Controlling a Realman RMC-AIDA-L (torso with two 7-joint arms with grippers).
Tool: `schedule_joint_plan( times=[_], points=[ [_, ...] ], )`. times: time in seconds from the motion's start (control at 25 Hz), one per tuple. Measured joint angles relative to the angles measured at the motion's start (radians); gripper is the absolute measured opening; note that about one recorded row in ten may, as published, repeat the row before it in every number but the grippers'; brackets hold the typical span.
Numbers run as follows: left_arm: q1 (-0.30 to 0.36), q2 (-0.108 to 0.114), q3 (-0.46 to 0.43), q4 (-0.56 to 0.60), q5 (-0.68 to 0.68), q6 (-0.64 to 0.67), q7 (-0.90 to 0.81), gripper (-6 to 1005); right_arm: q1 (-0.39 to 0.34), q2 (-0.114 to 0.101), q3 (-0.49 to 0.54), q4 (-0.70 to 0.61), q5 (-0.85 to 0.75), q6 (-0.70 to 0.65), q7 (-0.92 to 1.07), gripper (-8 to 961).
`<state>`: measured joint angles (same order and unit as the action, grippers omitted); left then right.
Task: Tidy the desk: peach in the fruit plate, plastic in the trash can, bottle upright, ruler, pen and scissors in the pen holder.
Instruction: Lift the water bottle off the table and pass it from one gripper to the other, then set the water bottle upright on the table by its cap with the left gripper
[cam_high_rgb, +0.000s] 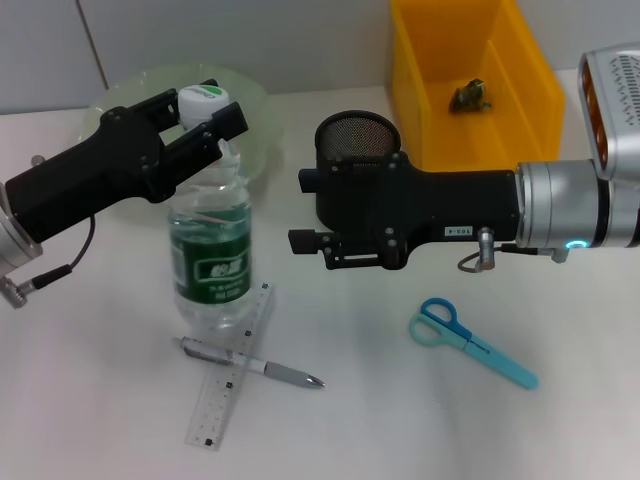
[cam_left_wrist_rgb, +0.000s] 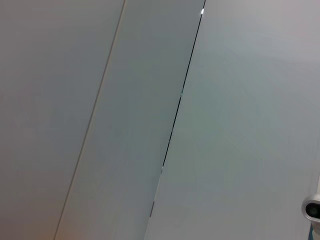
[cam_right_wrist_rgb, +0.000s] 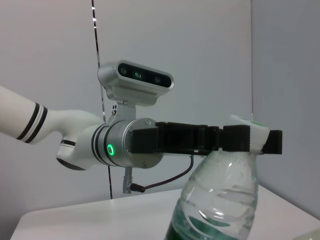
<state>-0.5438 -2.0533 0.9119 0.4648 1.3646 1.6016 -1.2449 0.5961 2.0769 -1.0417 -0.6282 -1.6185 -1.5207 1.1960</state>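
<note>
Head view: left pincer (cam_high_rgb: 205, 118) clamped on white cap of tilted clear plastic bottle (cam_high_rgb: 209, 262), green label, over white table (cam_high_rgb: 400, 420); right pincer (cam_high_rgb: 305, 212) beside mesh pen holder (cam_high_rgb: 357, 138), can't tell if open; ruler (cam_high_rgb: 231, 368), pen (cam_high_rgb: 250, 363), blue scissors (cam_high_rgb: 470, 341) lie flat.
Left wrist view: blank wall, part of other arm's camera at lower right edge.
Right wrist view: left pincer (cam_right_wrist_rgb: 255, 140) grips bottle (cam_right_wrist_rgb: 217, 200) at cap.

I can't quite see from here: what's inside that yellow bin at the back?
Inside the yellow bin, one small crumpled dark object lies on its floor; what it is I cannot tell. The near corner is hidden behind the right end effector and mesh pen holder.
</note>
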Motion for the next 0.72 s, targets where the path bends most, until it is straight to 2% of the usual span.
schedule_joint_plan(
  times=[0.12,0.32,0.4,0.6,0.72],
  points=[
    [0.001,0.001,0.0,0.0,0.0,-0.002,0.0,446,-0.002,0.0,0.002,-0.006,0.0,0.0,0.003,694],
    [0.002,0.002,0.0,0.0,0.0,-0.002,0.0,446,-0.023,0.0,0.011,-0.022,0.0,0.0,0.005,695],
    [0.024,0.006,-0.035,0.001,0.002,-0.02,0.042,446,-0.039,0.0,0.019,-0.037,0.0,0.002,0.006,695],
    [0.043,0.007,-0.071,0.001,0.002,-0.029,0.114,447,-0.079,0.0,0.096,-0.055,0.001,0.014,0.007,707],
    [0.048,0.0,-0.094,-0.002,0.002,-0.047,0.162,448,-0.096,0.0,0.143,-0.049,0.001,0.024,0.005,716]
  ],
)
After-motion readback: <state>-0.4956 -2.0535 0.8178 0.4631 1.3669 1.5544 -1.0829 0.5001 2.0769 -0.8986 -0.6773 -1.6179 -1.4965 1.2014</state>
